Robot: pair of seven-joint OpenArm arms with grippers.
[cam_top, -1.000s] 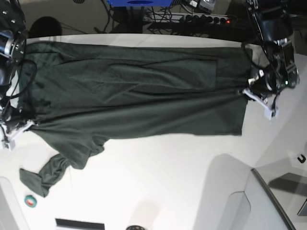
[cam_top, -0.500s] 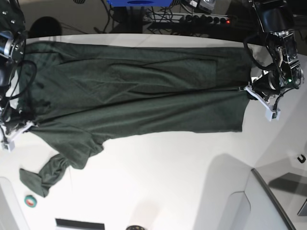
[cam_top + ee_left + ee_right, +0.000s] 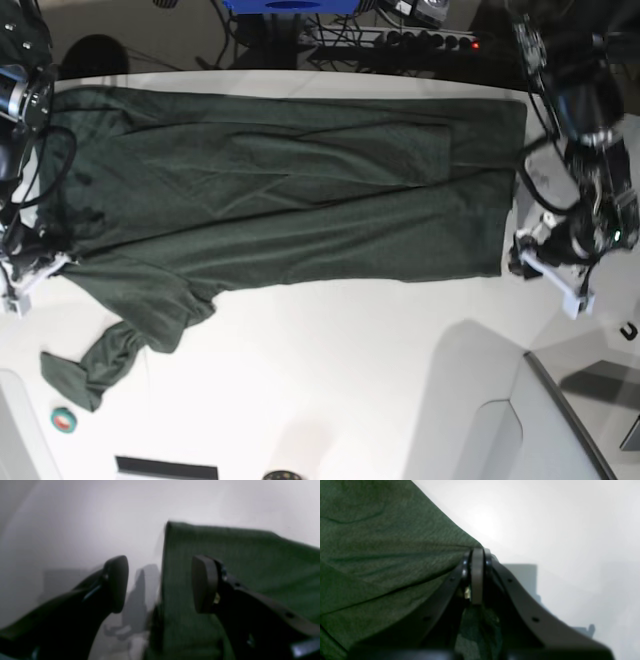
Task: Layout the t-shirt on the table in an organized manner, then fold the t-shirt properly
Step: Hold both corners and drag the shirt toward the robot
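Moving off the t-shirt hem, the left gripper is now hanging released; the right gripper is still pinching the shirt on the table

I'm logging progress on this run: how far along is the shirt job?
Done: the t-shirt lies spread lengthwise on the table, its body mostly flat. In hand: the right claw is shut on the shirt's edge, while the left claw stands open over the hem corner, holding nothing. Left: one sleeve lies bunched toward the near edge, and no fold is made yet.
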